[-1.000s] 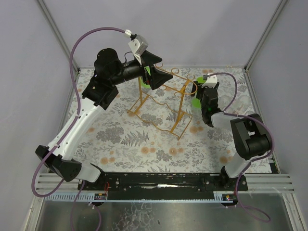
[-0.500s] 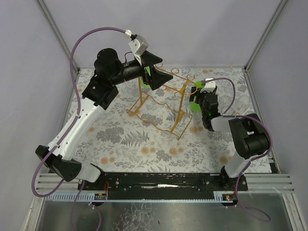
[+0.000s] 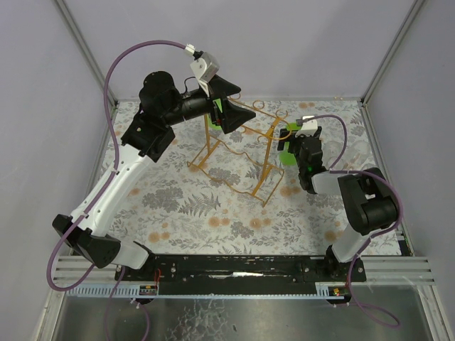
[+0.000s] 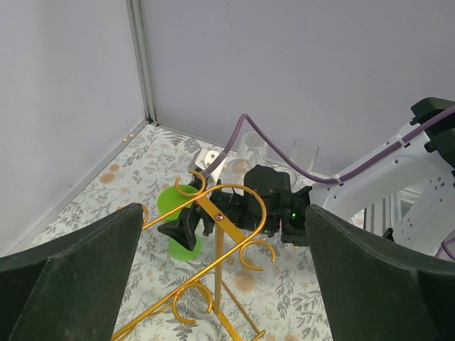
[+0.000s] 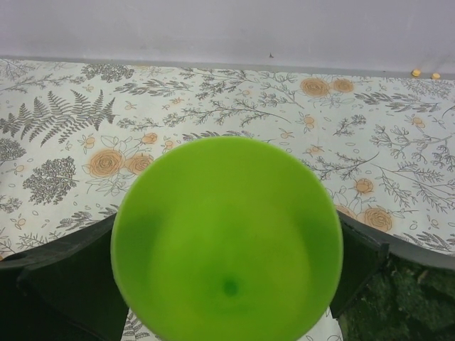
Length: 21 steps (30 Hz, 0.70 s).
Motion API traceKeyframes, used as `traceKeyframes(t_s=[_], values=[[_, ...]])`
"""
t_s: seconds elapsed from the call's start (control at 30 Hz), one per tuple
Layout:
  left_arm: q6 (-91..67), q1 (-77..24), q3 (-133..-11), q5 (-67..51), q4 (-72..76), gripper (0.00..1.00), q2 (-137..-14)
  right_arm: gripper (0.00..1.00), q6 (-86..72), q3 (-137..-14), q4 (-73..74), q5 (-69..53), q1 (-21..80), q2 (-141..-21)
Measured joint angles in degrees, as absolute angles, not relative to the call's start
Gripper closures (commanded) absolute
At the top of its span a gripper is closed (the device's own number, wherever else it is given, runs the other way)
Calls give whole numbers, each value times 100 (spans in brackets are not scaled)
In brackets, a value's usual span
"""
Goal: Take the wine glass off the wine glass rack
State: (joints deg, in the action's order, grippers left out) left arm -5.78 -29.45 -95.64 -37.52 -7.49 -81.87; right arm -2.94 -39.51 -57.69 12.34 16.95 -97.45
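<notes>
Nearing rack (image 4: pixel 222 215): right claw (image 3: pixel 286 142) (glass (image 5: pixel 227 238) between)

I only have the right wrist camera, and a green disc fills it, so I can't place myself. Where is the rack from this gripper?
Observer: In the top view the wine glass rack stands right beside the right gripper, toward the left arm's side; the green wine glass is at the rack's curled end loops.
Operator: Where is the left arm?
Observer: The left gripper hangs open and empty above the rack's far-left corner.
</notes>
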Motion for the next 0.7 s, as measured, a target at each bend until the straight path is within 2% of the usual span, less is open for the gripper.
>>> traceKeyframes(t_s=[0.4, 0.7], values=[[-681, -2945, -9564, -3776, -742, 5, -8187, 1, -235, -4038, -5382, 1225, 1695, -8691], [-838, -2945, -9566, -3778, -735, 5, -8195, 1, -67, -4593, -4416, 1382, 1640, -8034]])
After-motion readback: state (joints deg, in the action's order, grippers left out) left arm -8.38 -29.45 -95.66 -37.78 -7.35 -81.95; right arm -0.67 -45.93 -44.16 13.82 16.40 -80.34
